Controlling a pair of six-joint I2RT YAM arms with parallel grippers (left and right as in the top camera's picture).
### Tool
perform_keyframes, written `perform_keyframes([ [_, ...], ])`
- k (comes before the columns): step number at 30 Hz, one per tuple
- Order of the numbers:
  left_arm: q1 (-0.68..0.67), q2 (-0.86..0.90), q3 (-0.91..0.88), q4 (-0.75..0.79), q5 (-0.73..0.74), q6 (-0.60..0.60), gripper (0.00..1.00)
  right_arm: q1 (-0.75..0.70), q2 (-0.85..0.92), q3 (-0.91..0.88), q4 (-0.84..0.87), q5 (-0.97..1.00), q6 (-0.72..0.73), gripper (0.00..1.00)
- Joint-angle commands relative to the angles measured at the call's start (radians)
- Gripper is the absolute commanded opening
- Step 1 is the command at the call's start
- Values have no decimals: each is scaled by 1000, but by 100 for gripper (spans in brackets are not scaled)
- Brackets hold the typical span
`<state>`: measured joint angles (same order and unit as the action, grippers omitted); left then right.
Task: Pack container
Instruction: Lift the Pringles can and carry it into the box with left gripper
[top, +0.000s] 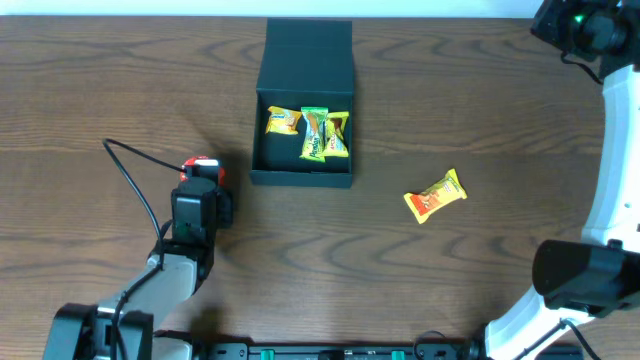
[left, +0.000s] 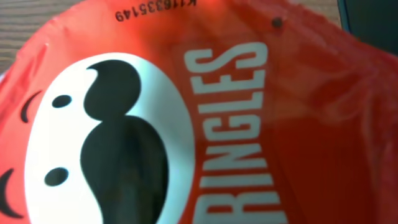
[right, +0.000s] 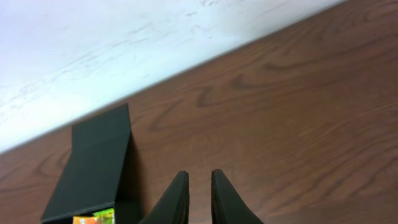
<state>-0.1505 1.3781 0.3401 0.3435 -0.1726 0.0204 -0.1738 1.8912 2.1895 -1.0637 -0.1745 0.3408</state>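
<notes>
A dark wood-grain table (top: 480, 100) is shown, with a pale wall (right: 93, 50) beyond the far side of the container (top: 300, 178). The container is set open, its flap lid (top: 305, 45) laid back flat behind it, and three snack packets (top: 310, 135) are held inside. An orange packet (top: 435, 195) is left on the bare wood to the container's right, well apart from it. A red Pringles packet (left: 298, 124) is found near the container's near left corner, with the left gripper (top: 204, 180) down at it. That wrist view is filled by the packet and no fingers are shown, so a grasp cannot be confirmed. The right gripper (right: 199, 177) is held high off the container's far right, fingers drawn almost together on nothing. The container is judged light, stiff and unslippery, though its card walls may flex; it is best taken by a wall's top edge, or by the lid's free edge for closing
</notes>
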Motion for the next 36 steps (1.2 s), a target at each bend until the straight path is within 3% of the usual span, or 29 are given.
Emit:
perform_keyframes([
  [1,5,-37,53,-125,-18,2,63,-16,-14,9,-5,18,10,13],
  [7,5,-82,223,-509,-18,-5,63,-16,-14,9,-2,29,10,13],
  [12,5,-82,370,-803,21,-142,62,-16,-14,9,-2,43,10,13],
  [15,5,-82,448,-896,93,-186,62,-16,-14,9,0,47,10,13],
  [25,5,-76,717,-988,354,-238,56,-16,-13,9,16,78,2,12],
  [36,-129,140,1004,-980,399,-180,58,-16,-8,8,21,134,-27,11],
])
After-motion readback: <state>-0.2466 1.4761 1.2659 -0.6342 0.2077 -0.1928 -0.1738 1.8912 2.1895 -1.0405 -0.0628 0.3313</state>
